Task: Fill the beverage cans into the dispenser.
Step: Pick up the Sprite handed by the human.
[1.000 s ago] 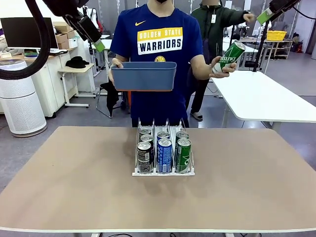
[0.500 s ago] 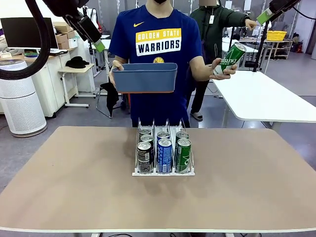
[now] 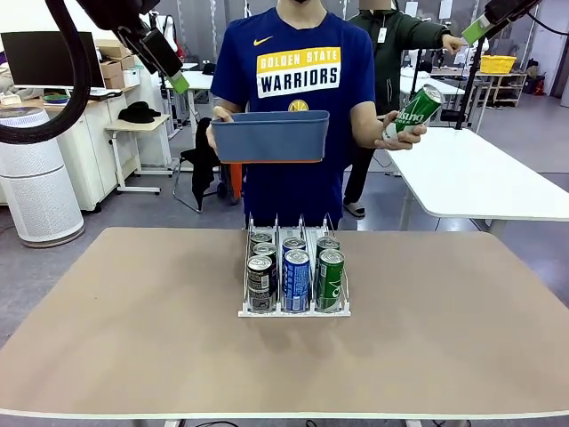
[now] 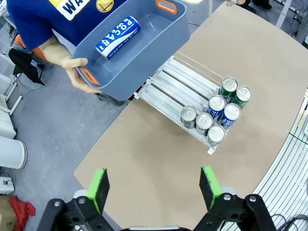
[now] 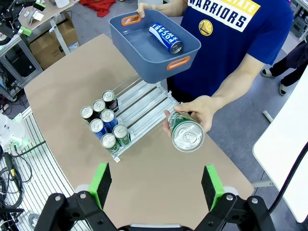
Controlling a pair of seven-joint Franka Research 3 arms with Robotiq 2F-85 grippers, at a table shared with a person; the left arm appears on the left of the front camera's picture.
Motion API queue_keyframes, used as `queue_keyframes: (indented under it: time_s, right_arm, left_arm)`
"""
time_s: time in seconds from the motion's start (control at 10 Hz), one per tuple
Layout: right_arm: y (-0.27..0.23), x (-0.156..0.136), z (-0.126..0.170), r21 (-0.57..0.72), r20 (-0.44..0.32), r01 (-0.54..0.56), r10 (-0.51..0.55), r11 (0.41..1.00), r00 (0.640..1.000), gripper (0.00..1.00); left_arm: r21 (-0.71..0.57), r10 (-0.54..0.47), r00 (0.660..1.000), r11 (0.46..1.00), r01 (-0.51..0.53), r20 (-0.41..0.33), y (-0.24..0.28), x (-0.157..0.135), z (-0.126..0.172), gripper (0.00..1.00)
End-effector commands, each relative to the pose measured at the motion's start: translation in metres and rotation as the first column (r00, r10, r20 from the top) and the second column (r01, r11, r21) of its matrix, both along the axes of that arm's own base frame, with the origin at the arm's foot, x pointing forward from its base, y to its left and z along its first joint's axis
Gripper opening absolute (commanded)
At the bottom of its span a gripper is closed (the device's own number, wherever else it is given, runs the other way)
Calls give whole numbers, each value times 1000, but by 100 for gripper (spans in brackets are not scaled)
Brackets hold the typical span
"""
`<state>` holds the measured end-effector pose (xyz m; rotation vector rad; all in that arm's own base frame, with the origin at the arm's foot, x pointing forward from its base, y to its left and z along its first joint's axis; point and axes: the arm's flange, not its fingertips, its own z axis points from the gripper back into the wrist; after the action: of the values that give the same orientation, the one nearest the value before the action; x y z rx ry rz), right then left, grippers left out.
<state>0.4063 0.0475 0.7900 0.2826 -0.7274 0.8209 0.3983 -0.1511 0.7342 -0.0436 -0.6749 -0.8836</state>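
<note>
The clear dispenser (image 3: 293, 310) stands mid-table with several beverage cans (image 3: 296, 277) in its lanes: black, blue and green. From above, its rear lanes (image 4: 179, 84) are bare. Behind the table a person holds a green can (image 3: 412, 110) tilted in one hand; it appears top-on in the right wrist view (image 5: 186, 134). Their other hand carries a blue-grey bin (image 3: 269, 142) with one blue can (image 4: 117, 36) lying in it. My left gripper (image 3: 176, 78) hangs high at the left, open and empty. My right gripper (image 3: 478, 29) is high at the right, also open and empty.
The bin (image 5: 144, 55) hovers above the dispenser's far end (image 5: 144, 107). Bare tabletop (image 3: 133, 329) spreads on both sides of the rack. A second white table (image 3: 480, 178) stands behind at the right, and another person stands farther back.
The person has shifted slightly to picture right, carrying the bin with them. The green can stays raised in the hand. Neither arm has moved.
</note>
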Motion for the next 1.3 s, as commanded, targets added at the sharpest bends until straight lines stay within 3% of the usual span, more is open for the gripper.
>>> queue_keyframes:
  time_s: [0.0, 1.1, 1.2]
  right_arm:
    - [0, -1, -2, -2, -6, -4, 4, 1000, 1000, 100]
    - [0, 0, 0, 0, 0, 0, 0, 1000, 1000, 100]
    - [-4, 5, 2, 11, -43, -15, 15, 1000, 999, 100]
  left_arm:
    - [-1, 0, 1000, 1000, 0, 1, 1, 0, 1, 100]
    - [-1, 0, 1000, 1000, 0, 1, 1, 0, 1, 100]
    - [-1, 0, 1000, 1000, 0, 1, 1, 0, 1, 100]
